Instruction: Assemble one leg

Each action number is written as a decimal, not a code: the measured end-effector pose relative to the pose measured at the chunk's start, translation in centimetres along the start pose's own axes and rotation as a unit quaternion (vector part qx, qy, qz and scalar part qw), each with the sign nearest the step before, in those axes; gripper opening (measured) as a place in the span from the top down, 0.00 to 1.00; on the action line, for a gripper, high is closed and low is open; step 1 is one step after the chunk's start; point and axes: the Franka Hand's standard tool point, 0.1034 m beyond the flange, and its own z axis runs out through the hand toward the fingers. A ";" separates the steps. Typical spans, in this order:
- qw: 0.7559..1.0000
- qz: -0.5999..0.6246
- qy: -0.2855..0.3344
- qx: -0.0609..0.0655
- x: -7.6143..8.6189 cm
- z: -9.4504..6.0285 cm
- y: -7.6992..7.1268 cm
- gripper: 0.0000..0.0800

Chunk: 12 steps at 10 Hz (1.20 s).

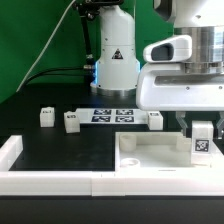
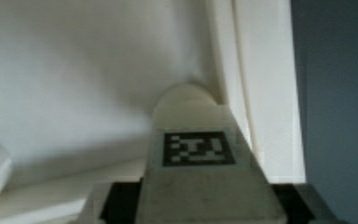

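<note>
Claw (image 1: 202, 128): clenched on the leg (image 1: 202, 146), one jaw on each side, so the leg stays upright.
Leg: low over the panel (image 1: 145, 158) corner at the exterior view's right, probably for seating there.
Spare legs (image 1: 71, 121): beside the marker board (image 1: 112, 115), clear of the work.

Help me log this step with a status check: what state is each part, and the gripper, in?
gripper: shut on the leg.
the leg: upright in the gripper, at a corner of the white panel; seated or not, cannot tell.
white panel: lying flat on the table.
spare legs: three, loose on the table, apart from the panel.
marker board: flat on the table.
</note>
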 end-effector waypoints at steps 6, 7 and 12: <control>0.943 0.331 -0.002 0.006 0.0 0.1 -0.2 0.64; 0.927 0.374 -0.003 0.006 0.0 0.1 -0.2 0.64; 0.987 0.158 0.003 0.008 0.1 0.1 -0.3 0.21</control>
